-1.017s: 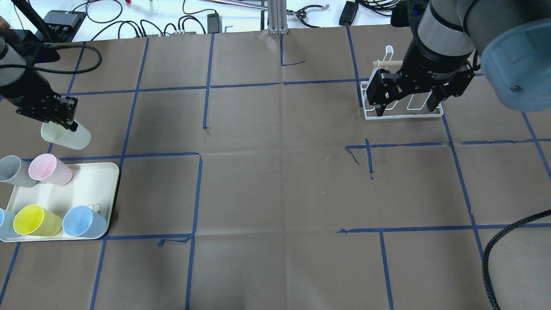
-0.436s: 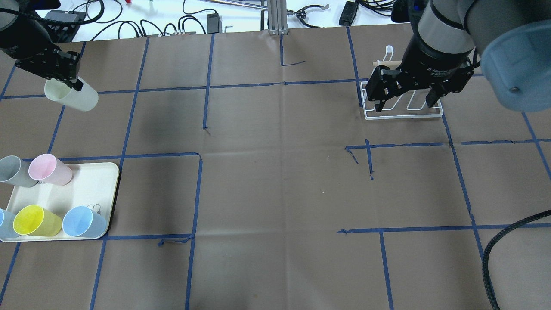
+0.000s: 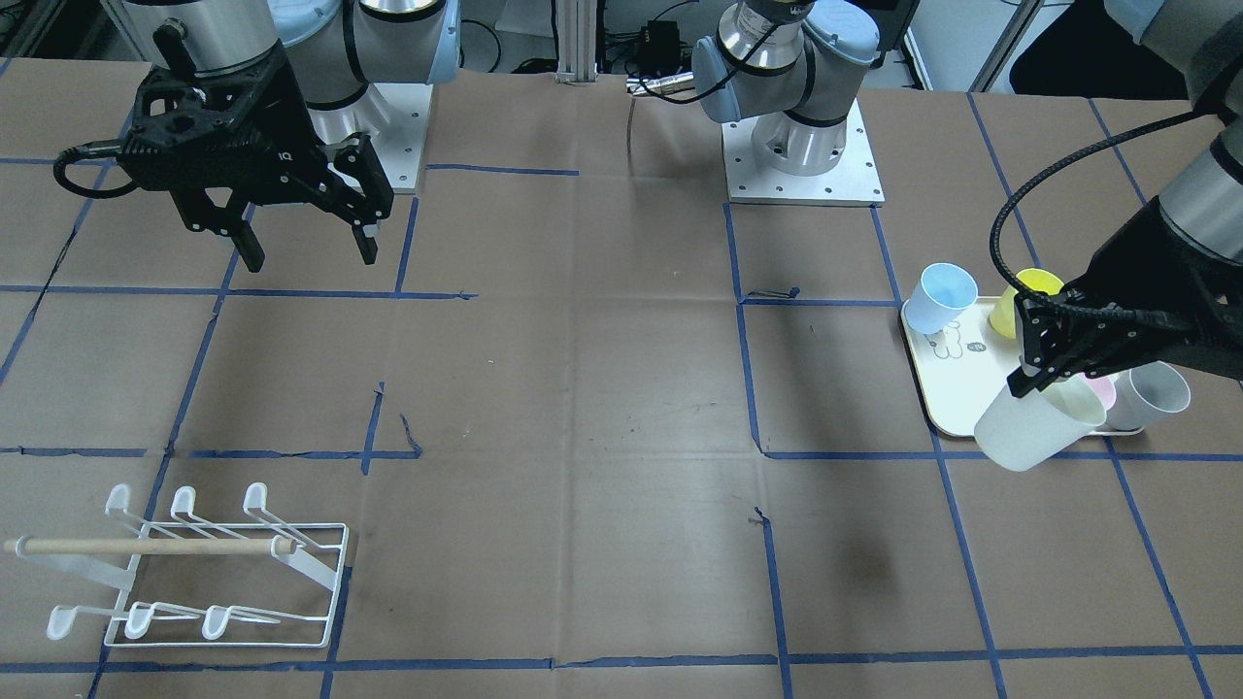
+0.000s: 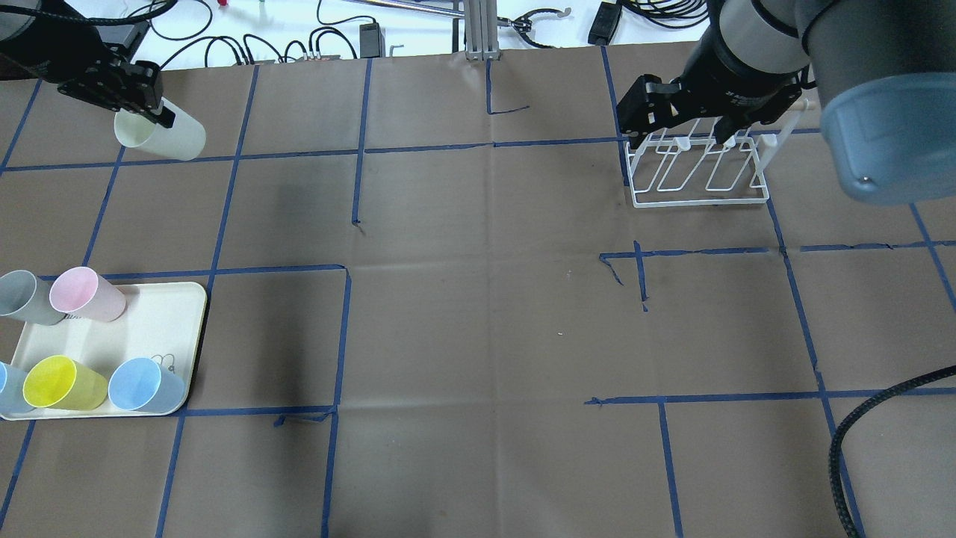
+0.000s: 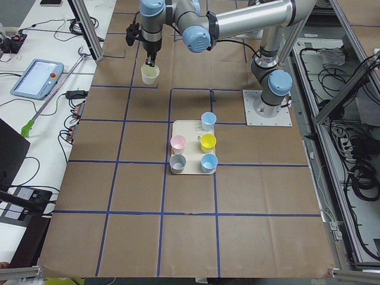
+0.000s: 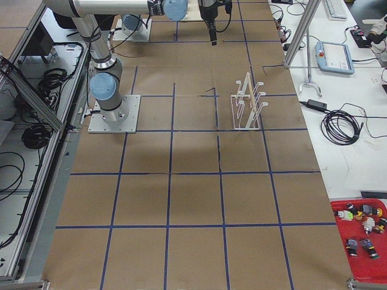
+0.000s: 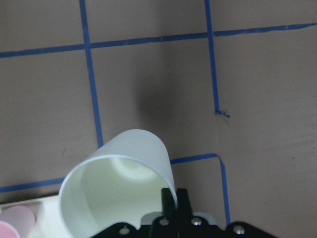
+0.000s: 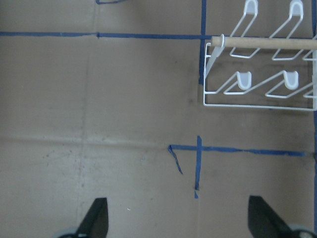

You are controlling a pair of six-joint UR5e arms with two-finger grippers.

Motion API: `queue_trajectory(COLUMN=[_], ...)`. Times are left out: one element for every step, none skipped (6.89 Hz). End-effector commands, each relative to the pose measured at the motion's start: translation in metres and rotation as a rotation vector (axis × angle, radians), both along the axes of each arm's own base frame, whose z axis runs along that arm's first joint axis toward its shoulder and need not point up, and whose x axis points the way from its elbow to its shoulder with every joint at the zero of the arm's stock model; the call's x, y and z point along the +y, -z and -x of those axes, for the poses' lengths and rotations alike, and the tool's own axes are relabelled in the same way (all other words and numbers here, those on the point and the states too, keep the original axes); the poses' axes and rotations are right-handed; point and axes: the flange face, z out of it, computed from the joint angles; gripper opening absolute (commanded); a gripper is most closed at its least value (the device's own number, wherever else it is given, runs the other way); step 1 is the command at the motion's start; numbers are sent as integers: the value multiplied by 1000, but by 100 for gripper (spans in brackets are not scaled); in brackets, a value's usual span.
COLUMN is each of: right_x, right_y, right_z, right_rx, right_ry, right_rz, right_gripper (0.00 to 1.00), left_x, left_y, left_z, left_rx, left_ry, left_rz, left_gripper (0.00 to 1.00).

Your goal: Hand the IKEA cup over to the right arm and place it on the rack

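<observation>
We see that the left gripper [image 4: 153,113] has carried the pale cream plastic cup [image 4: 168,138] farther from the tray, pinching its rim. Overhead, the cup slants, mouth up, base toward mid-table. In the facing view, the right gripper [image 3: 311,257] hangs wide open and empty, apart from the low white wire rack [image 3: 146,547].

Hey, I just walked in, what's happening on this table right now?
The left gripper holds a pale cream cup by its rim, tilted and lifted clear of the table, away from the tray where five other cups sit. The right gripper hangs open and empty, high up near the rack. The handover has not happened yet, and nothing is on the rack.
</observation>
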Motion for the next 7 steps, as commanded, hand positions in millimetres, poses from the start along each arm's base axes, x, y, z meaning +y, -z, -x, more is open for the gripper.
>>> queue_trajectory(right_x=[-8, -5, -3, -5, -10, -7, 6], right_y=[30, 37, 45, 51, 65, 76, 82], right_z=[-16, -20, -29, -40, -43, -50, -57], right_rx=[-171, -267, -417, -577, -668, -786, -933], right_ry=[-16, 71, 131, 155, 245, 380, 553], right_rz=[176, 243, 247, 249, 266, 258, 211], right_gripper=[100, 100, 100, 99, 99, 99, 99], left_x=[-17, -12, -12, -7, -3, 3, 16], left_y=[0, 7, 17, 26, 42, 64, 86], left_z=[16, 24, 40, 71, 100, 124, 137], left_rx=[140, 163, 181, 188, 248, 334, 384], left_ry=[63, 91, 145, 215, 293, 364, 409], left_rz=[227, 332, 471, 589, 669, 713, 762], left_gripper=[0, 0, 0, 0, 0, 0, 0])
